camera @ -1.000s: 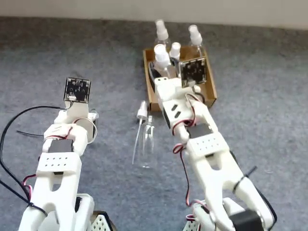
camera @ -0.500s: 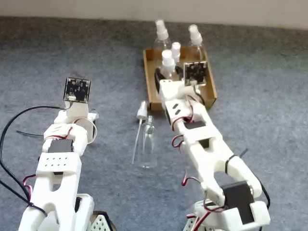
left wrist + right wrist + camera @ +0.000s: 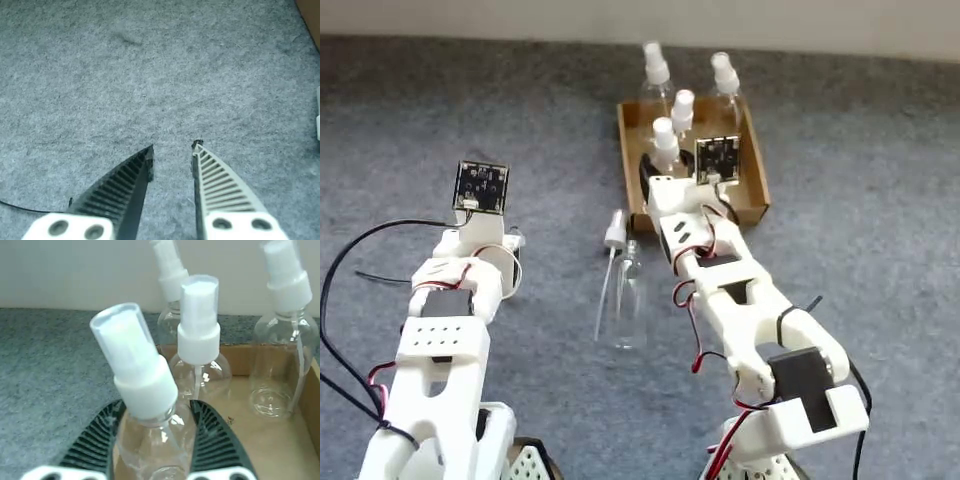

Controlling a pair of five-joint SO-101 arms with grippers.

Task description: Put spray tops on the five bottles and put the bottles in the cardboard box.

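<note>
Clear plastic bottle with white spray top (image 3: 145, 385) is clamped between the right gripper's (image 3: 154, 415) black jaws, at the brown cardboard box's (image 3: 757, 190) near left corner. Three capped clear bottles (image 3: 683, 105) stand toward its far edge. An uncapped clear bottle (image 3: 628, 300) lies on grey carpet (image 3: 540, 120) off that near left corner, with a loose white spray top (image 3: 614, 232) at its neck. Left gripper (image 3: 172, 152) is part open and holds nothing.
</note>
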